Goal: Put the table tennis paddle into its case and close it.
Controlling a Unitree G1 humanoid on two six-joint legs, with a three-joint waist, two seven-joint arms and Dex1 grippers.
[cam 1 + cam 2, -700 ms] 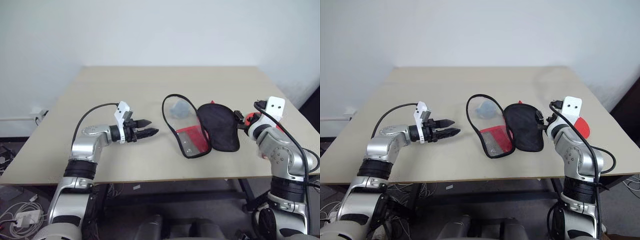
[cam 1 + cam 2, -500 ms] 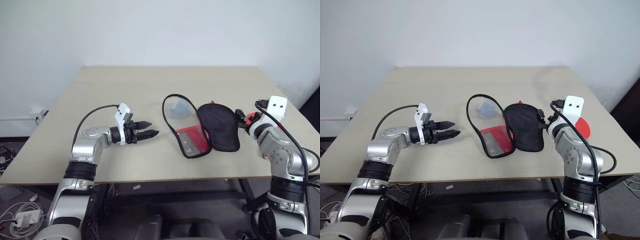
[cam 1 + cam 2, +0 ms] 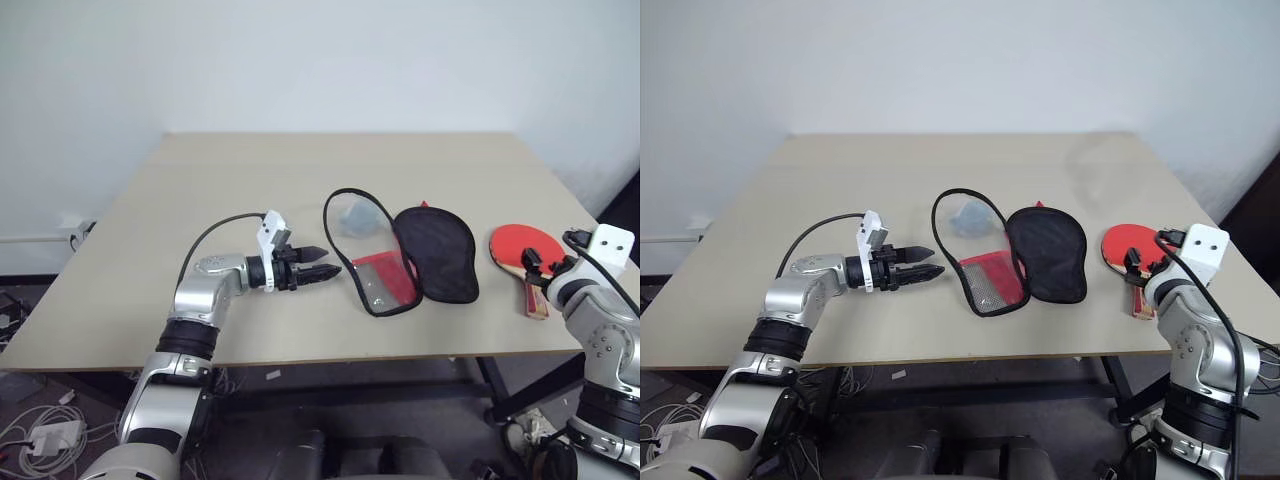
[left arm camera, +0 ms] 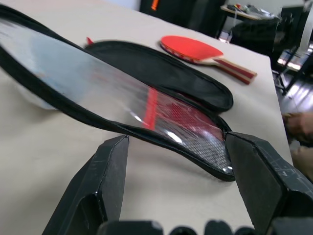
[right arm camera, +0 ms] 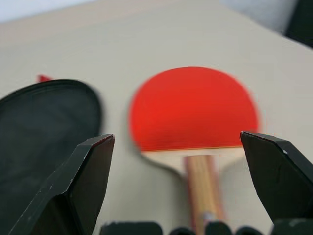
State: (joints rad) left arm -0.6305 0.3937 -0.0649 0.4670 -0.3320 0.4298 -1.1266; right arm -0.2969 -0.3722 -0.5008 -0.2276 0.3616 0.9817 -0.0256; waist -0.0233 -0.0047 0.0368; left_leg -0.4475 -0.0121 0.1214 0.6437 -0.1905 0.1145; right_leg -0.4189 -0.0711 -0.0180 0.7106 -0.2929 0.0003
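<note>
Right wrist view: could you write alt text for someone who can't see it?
A table tennis paddle lies flat on a tan table, red face up, framed between two open black fingers of the right gripper. Its wooden handle points toward the camera, and the open case lies beside it.

Beige table, white wall, floor cables
</note>
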